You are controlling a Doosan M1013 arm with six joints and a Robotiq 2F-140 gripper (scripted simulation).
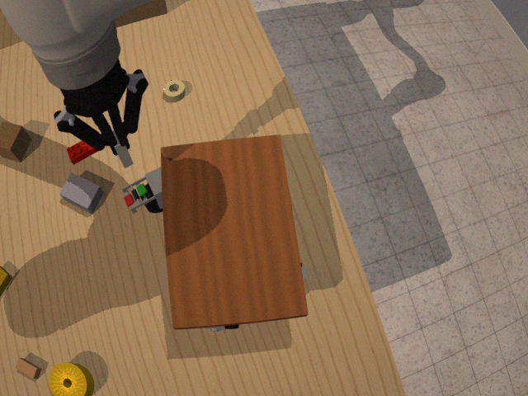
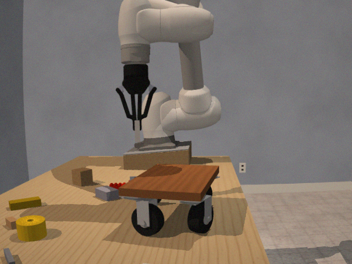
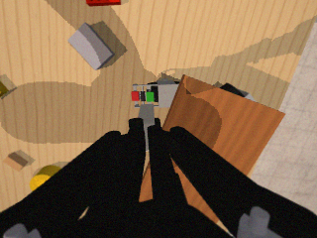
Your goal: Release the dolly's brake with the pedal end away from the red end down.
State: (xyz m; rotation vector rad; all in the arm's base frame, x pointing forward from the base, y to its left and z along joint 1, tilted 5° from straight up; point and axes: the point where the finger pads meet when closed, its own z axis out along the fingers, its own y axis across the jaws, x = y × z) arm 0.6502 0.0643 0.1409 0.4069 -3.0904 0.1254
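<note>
The dolly (image 1: pixel 232 230) is a brown wooden board on black casters; it also shows in the side view (image 2: pixel 173 181) and the wrist view (image 3: pixel 218 134). Its brake pedal (image 1: pixel 137 195) sticks out at the board's left edge, with a red end outward and a green end toward the board; it also shows in the wrist view (image 3: pixel 144 95). My gripper (image 1: pixel 124 157) (image 2: pixel 137 133) is shut and empty. It hangs high above the table, up and to the side of the pedal. In the wrist view the fingertips (image 3: pixel 146 119) appear just below the pedal.
A red brick (image 1: pixel 81 151), a grey block (image 1: pixel 81 192), a brown cube (image 1: pixel 13 140) and a tape ring (image 1: pixel 173 88) lie near the pedal. A yellow cylinder (image 1: pixel 68 380) and a small tan block (image 1: pixel 28 368) sit at the front left. The table edge runs right of the dolly.
</note>
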